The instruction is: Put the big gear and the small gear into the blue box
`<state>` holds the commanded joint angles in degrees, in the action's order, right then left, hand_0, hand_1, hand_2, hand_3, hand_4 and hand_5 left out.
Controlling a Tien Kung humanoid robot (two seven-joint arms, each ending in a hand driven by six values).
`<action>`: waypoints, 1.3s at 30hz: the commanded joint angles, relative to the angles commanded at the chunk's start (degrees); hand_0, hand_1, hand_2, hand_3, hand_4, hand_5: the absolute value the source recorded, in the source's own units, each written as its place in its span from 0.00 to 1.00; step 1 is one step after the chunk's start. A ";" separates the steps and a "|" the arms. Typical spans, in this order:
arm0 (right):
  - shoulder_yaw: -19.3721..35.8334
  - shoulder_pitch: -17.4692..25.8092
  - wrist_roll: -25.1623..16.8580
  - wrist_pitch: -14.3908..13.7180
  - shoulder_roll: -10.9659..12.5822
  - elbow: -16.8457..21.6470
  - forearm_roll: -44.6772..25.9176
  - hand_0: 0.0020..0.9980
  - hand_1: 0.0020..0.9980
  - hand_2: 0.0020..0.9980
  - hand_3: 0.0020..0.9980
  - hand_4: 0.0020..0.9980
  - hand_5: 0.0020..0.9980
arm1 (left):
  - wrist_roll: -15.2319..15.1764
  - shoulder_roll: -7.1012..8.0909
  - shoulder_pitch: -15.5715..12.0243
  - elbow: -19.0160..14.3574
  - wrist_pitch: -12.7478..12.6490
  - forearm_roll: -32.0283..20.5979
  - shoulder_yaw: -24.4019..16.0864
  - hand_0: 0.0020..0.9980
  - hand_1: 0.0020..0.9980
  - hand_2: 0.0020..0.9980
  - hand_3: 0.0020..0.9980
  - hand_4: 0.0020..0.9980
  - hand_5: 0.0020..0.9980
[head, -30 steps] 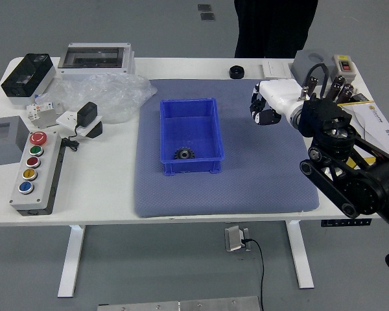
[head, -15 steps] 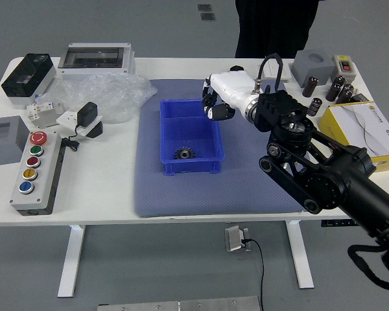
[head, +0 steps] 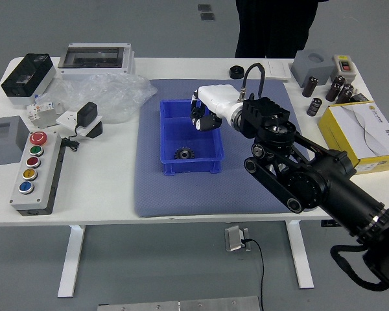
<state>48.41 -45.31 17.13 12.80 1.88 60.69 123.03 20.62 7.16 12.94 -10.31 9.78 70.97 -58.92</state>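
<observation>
My right hand (head: 203,115) is over the far right part of the blue box (head: 165,154), its white back turned up. Dark parts at its lower end blend together, and I cannot tell whether it holds a gear. A small dark toothed gear (head: 184,153) lies on the box floor near the front wall. The box stands on the blue-grey mat (head: 246,194). My left arm is out of view.
A black round piece (head: 236,72) sits beyond the mat. Left are a button panel (head: 45,175) and plastic wrap (head: 110,97); right are dark cylinders (head: 314,106) and a yellow-edged box (head: 356,146). A person in black (head: 272,29) stands beyond the table.
My right hand has travelled left from above the mat's right side to over the blue box. The gear inside the box has stayed in place.
</observation>
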 joint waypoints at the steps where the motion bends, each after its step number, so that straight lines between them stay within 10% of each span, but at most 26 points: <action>1: 0.19 -0.01 -0.17 0.07 -0.02 -0.05 -0.10 0.71 0.67 0.85 0.93 0.78 0.38 | 0.00 0.00 0.01 0.00 0.00 0.00 0.00 0.83 0.79 0.78 0.76 0.66 0.38; 12: 3.16 0.79 -0.28 0.55 1.43 2.59 -0.10 0.74 0.70 0.87 0.95 0.82 0.41 | -0.10 0.18 -0.03 0.00 -0.08 -0.33 0.10 0.83 0.79 0.78 0.76 0.66 0.38; 21: 12.03 6.91 0.40 -0.09 9.82 11.08 -2.70 0.77 0.73 0.87 0.91 0.76 0.43 | -0.20 0.70 -0.41 0.00 -0.42 -1.14 -0.05 0.83 0.79 0.78 0.76 0.66 0.38; 39: 33.76 20.07 -7.77 -5.68 16.09 11.08 -34.98 0.92 0.86 0.93 0.93 0.53 0.63 | -0.40 0.60 -0.59 0.00 -0.59 -1.82 -0.23 0.83 0.79 0.78 0.76 0.66 0.38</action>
<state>82.17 -25.24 9.37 7.12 17.97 71.77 88.04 20.21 7.76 12.36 -10.31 9.20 69.15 -59.15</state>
